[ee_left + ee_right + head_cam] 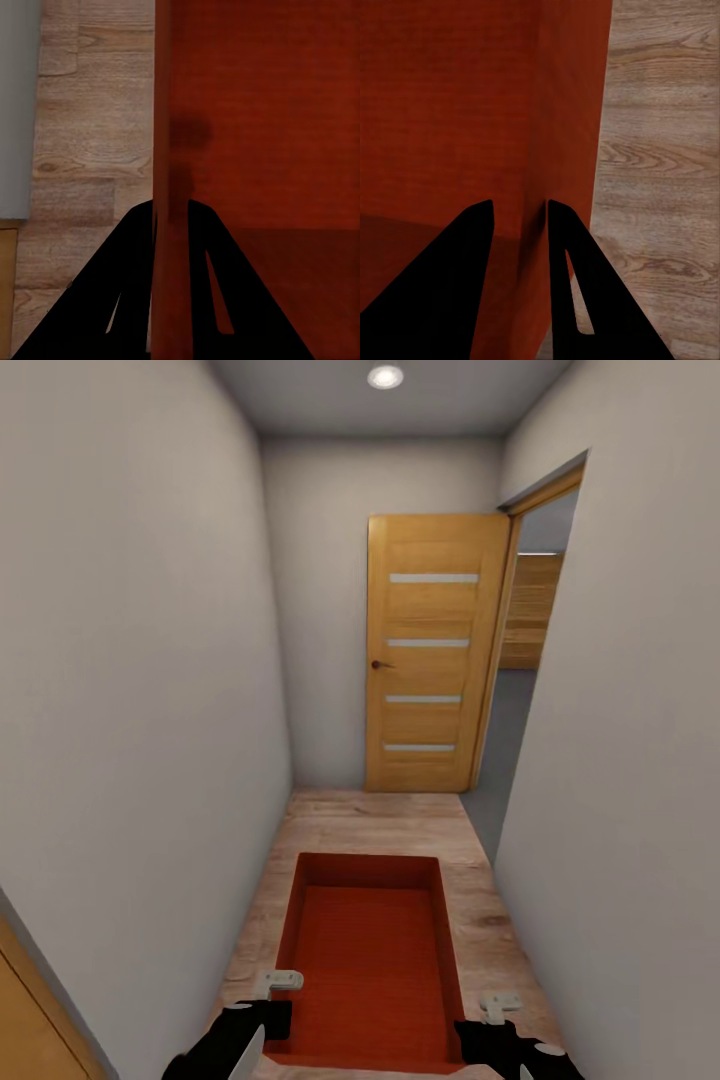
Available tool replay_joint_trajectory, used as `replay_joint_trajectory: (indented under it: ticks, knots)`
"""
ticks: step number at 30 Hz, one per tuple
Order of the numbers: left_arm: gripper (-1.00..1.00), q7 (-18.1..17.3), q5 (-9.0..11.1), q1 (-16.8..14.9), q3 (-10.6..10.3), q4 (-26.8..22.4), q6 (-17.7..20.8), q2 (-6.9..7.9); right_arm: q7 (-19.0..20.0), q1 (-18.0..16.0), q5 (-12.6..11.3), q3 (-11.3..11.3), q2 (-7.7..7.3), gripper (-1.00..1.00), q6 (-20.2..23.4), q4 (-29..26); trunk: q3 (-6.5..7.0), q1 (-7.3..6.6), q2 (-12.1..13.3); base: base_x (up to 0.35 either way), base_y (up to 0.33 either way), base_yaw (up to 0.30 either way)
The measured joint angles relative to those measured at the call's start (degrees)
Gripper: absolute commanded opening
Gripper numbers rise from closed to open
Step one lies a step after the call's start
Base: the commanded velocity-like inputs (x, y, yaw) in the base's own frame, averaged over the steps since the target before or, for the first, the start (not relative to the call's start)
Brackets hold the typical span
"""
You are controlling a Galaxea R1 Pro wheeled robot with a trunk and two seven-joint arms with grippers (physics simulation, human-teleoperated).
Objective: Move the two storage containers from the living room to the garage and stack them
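The orange-red rectangular storage container (372, 950) I carry looks like thin matt plastic, its inner bottom finely ribbed in my head view. My left gripper (171, 225) and right gripper (519, 225) have flat matt black fingers, with no shine on them. The light wood plank floor (345, 822) shows clear grain and knots, with a dull finish. The honey-coloured wooden door (433, 650) is smooth, faintly satin, inset with pale frosted strips. The pale grey walls (140, 690) look plainly painted, matt and even.
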Motion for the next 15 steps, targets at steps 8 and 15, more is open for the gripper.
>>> replay_joint_trajectory:
  ticks: [8,15]
  knots:
    - [-1.0,0.0,0.0,0.0,0.0,0.0,0.0,0.0,0.0,0.0,0.0,0.0,0.0,-1.0,0.0,0.0,0.0,0.0,0.0,0.323,0.0,0.0]
    - [-1.0,0.0,0.0,0.0,0.0,0.0,0.0,0.0,0.0,0.0,0.0,0.0,0.0,-1.0,0.0,0.0,0.0,0.0,0.0,0.323,0.0,0.0]
